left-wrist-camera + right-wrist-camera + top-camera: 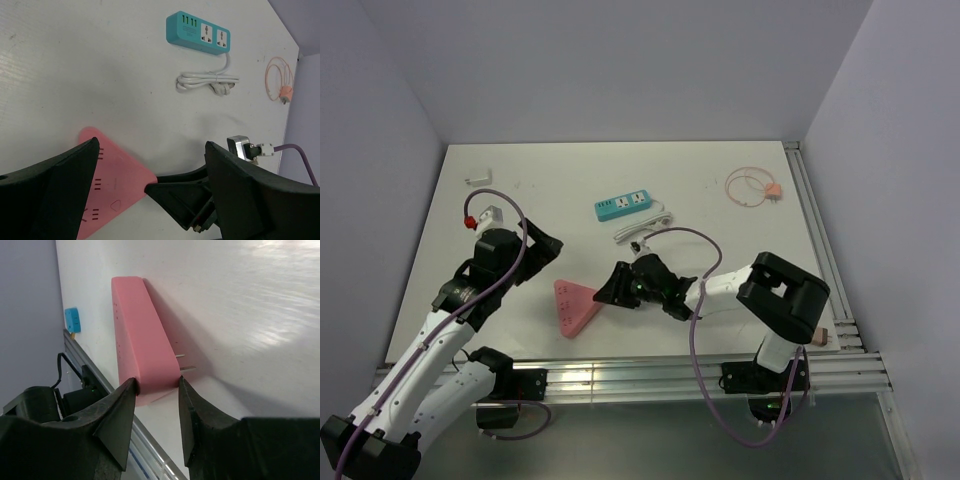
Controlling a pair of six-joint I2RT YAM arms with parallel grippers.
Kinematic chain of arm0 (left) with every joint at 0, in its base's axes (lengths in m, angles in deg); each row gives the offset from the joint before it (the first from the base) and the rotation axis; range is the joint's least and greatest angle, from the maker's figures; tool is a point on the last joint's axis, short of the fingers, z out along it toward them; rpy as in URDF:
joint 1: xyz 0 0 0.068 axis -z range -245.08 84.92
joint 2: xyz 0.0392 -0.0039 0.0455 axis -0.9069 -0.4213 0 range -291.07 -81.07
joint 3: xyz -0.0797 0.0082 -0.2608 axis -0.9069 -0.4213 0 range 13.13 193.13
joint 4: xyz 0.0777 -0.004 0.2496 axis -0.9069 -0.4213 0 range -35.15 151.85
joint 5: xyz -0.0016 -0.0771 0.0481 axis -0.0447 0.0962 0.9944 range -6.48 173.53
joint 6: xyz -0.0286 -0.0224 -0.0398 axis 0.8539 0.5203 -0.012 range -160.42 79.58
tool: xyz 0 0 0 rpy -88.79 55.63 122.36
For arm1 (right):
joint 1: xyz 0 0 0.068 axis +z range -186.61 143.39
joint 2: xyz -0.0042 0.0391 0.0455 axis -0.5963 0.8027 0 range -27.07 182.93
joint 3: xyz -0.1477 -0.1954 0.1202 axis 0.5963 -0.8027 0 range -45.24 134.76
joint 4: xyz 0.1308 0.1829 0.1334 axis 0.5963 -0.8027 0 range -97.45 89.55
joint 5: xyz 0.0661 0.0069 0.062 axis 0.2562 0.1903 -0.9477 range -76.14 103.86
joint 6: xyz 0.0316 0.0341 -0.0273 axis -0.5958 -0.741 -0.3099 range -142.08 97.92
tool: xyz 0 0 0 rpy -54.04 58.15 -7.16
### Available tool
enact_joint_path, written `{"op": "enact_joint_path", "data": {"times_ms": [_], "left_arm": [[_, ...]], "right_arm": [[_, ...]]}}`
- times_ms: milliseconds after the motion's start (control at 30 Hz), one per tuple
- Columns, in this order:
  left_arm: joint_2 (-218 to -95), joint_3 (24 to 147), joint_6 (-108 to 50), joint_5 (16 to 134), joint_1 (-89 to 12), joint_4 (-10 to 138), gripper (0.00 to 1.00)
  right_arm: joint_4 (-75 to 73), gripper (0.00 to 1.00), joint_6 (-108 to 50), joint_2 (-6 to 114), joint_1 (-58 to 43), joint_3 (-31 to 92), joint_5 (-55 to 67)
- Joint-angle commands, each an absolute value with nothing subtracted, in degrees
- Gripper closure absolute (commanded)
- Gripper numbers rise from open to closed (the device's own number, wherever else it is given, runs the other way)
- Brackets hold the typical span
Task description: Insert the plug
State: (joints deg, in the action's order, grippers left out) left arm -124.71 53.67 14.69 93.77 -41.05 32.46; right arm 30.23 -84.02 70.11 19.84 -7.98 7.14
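white table, one pink plug, one teal strip

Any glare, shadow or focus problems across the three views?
Top external: even light, with just a glint on the front rail. Left wrist: fingers of the left gripper are dark and show little detail; the teal power strip is sharp. Right wrist: glare on the table at upper right; the pink adapter casts a shadow to its right, prongs readable.

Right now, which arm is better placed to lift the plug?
Right. The right gripper pinches a corner of the plug; the left gripper hangs open above it, holding nothing.
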Motion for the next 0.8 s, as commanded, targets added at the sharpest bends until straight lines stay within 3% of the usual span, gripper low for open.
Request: {"op": "enact_joint_path", "data": {"times_ms": [0, 33, 233, 533, 567, 600, 700, 767], "left_arm": [[-123.7, 54.6, 13.3, 92.3, -40.9, 34.7, 0.08], [-123.6, 54.6, 13.1, 92.2, -40.9, 34.9, 0.08], [-123.6, 53.8, 12.8, 91.7, -40.9, 35.4, 0.08], [-124.8, 53.2, 12.5, 91.2, -40.9, 35.9, 0.07], [-124.9, 53.1, 12.5, 91.2, -40.9, 36.0, 0.07], [-125.0, 53.0, 12.6, 91.5, -40.9, 36.0, 0.07], [-126.2, 53.6, 12.9, 92.8, -40.9, 34.9, 0.05], [-127.4, 54.3, 13.0, 93.2, -40.9, 34.3, 0.05]], "right_arm": [[31.1, 0.60, -83.5, 66.5, 17.5, -10.8, 9.0], [31.5, 0.65, -83.3, 66.0, 16.8, -11.7, 9.1], [29.4, 0.66, -82.3, 60.0, 12.9, -18.1, 11.4], [23.7, 0.54, -78.9, 50.1, 6.6, -24.2, 13.8], [23.0, 0.51, -78.3, 48.5, 6.1, -24.4, 13.8], [22.1, 0.38, -77.8, 47.8, 5.8, -24.5, 13.8], [16.6, 0.14, -74.9, 45.3, 5.4, -22.7, 17.2], [11.6, 0.08, -74.0, 42.7, 5.4, -21.6, 19.8]]}}
